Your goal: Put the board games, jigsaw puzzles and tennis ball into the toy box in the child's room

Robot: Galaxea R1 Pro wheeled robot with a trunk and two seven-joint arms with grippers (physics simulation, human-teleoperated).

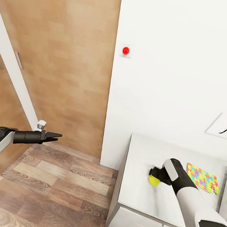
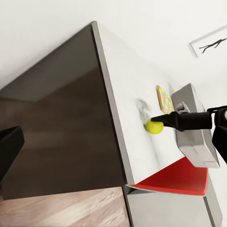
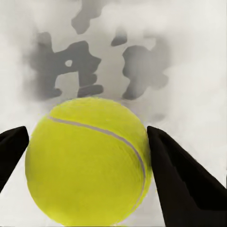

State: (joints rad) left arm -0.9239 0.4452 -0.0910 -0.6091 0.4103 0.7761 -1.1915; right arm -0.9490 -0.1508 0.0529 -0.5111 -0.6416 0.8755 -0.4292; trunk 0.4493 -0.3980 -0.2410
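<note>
Right gripper (image 3: 87,165) (fingers spread) straddles tennis ball (image 3: 87,163).

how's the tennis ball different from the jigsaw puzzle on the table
The ball is round and plain yellow-green; the puzzle is flat and many-coloured. The right claw is at the ball, a finger on either side; the puzzle lies free, beside the arm. Both sit on the table.

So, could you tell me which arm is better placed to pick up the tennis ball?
The right. Its gripper is already at the tennis ball on the table, one finger on each side. The left gripper hangs over the floor, well away.
</note>
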